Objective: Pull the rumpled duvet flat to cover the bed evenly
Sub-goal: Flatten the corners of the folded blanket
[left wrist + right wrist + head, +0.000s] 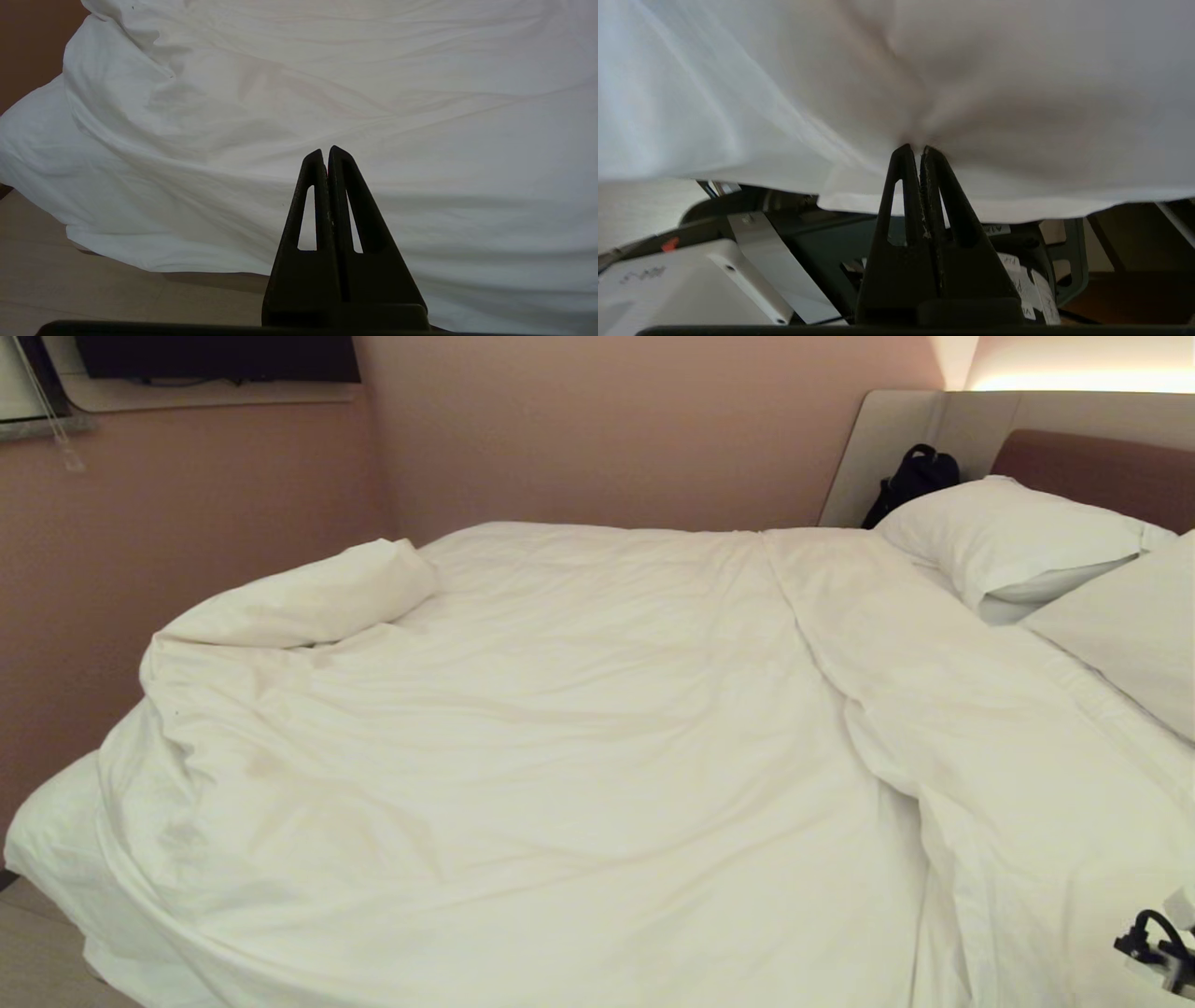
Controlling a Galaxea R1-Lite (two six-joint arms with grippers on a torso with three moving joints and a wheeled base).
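One duvet [560, 728], one bed [47, 840], two pillows [1008, 537], one black bag [915, 476]

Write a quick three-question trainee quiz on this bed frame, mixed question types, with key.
1. True or false: the right gripper is shut on a pinch of the duvet.
2. Where is the duvet bunched into a fold: A) far left corner, B) on the pillows, C) on the floor?
3. Fill in: the left gripper is shut, holds nothing and points at the ____.

Key: 1 true; 2 A; 3 duvet.
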